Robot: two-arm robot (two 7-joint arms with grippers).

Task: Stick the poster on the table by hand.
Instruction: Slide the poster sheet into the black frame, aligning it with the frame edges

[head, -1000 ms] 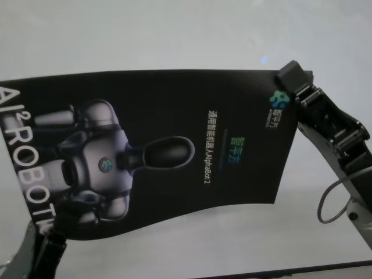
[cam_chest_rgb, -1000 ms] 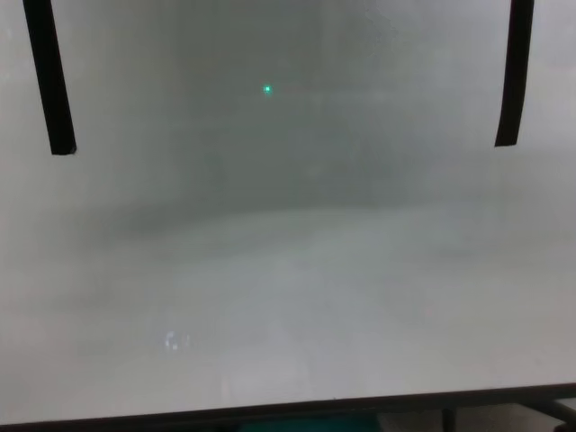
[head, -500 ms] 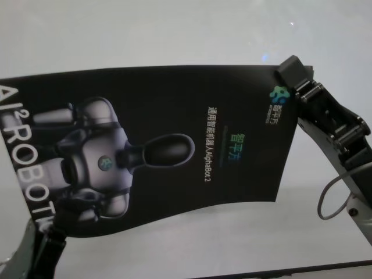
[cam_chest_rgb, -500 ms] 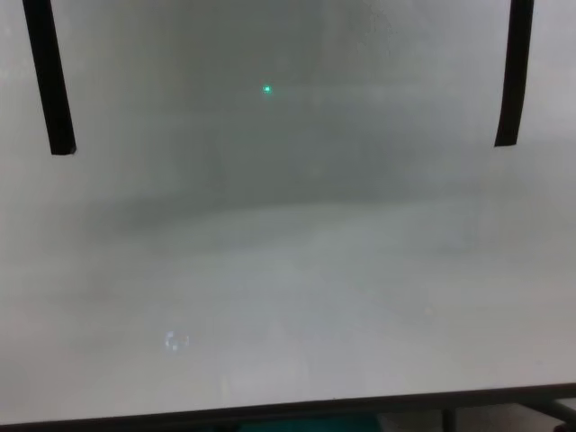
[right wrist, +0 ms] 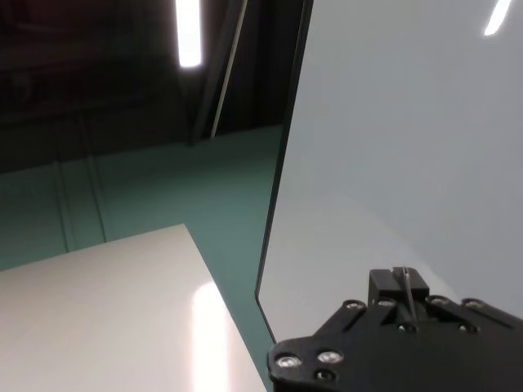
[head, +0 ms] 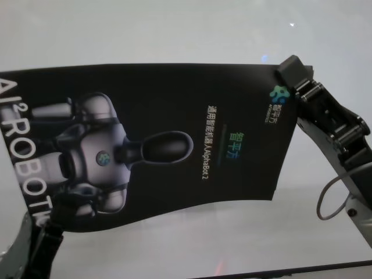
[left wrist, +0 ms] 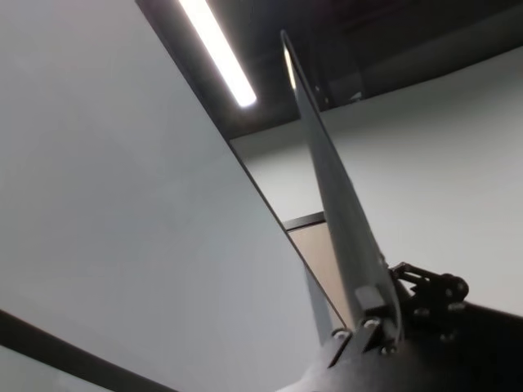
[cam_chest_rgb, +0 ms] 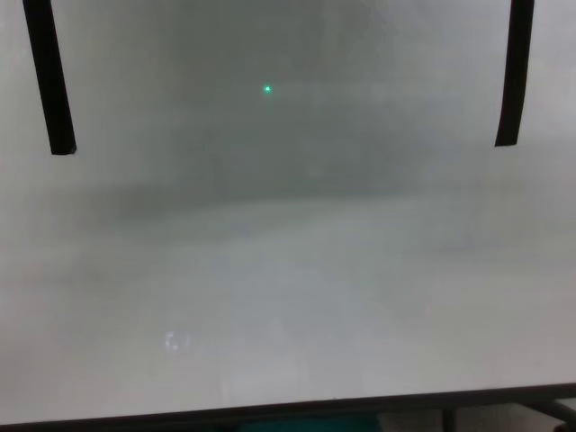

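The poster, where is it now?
In the head view the poster hangs above the table, held between the left tool and right tool.

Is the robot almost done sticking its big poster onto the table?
Not yet. Done: the poster is picked up. In hand: the right gripper pinches its far right corner, the left gripper its near left corner, and the wavy sheet looks held above the table, not lying flat. The chest view shows only bare tabletop with two black strips. Left: lower it, lay it flat and press it down.
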